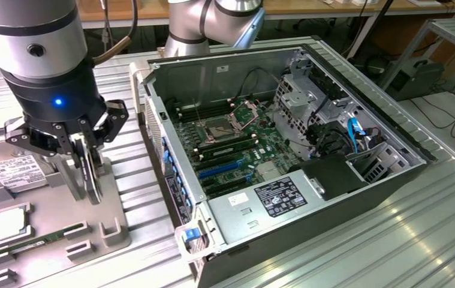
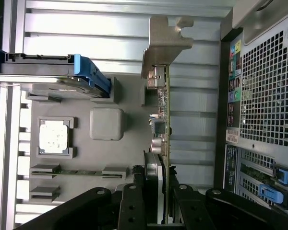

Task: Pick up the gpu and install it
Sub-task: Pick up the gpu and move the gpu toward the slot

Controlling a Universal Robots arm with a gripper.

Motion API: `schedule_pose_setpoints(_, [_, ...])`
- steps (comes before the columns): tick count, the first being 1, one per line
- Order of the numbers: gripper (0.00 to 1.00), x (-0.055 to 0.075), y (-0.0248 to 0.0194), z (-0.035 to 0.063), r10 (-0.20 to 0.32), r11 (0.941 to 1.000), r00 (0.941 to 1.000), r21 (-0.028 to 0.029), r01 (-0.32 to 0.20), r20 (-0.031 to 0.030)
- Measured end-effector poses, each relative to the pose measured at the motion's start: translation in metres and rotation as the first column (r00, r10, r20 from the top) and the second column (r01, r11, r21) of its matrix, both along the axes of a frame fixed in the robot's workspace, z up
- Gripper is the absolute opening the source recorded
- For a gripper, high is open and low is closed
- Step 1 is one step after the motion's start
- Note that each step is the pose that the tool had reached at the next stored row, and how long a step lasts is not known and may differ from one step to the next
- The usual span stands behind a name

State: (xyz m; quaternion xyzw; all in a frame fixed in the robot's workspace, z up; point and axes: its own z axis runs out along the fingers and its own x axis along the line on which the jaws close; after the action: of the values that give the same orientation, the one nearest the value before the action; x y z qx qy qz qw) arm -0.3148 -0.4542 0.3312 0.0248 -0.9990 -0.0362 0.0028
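The gpu (image 1: 93, 174) is a thin dark card with a round fan, standing on edge over the grey fixture tray (image 1: 111, 210) at the exterior view's left. My gripper (image 1: 83, 157) is shut on it from above, one finger on each face. In the wrist view the gpu (image 2: 164, 120) shows edge-on with its silver bracket (image 2: 165, 43) at the far end, and the gripper (image 2: 158, 203) clamps its near end. Whether the card's lower edge still touches the tray I cannot tell.
The open computer case (image 1: 371, 126) lies at the exterior view's right, with its motherboard (image 1: 235, 141) and blue slots (image 1: 219, 171) exposed. On the tray are a hard drive (image 1: 11, 171), a processor (image 1: 7, 223) and a memory stick (image 1: 35, 243). The case's perforated rear panel (image 2: 264, 86) is beside the card.
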Motion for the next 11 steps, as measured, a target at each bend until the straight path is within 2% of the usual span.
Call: schedule_pose_setpoints(11, [0.28, 0.0, 0.0, 0.0093, 0.005, 1.0, 1.0, 0.0077, -0.005, -0.0001])
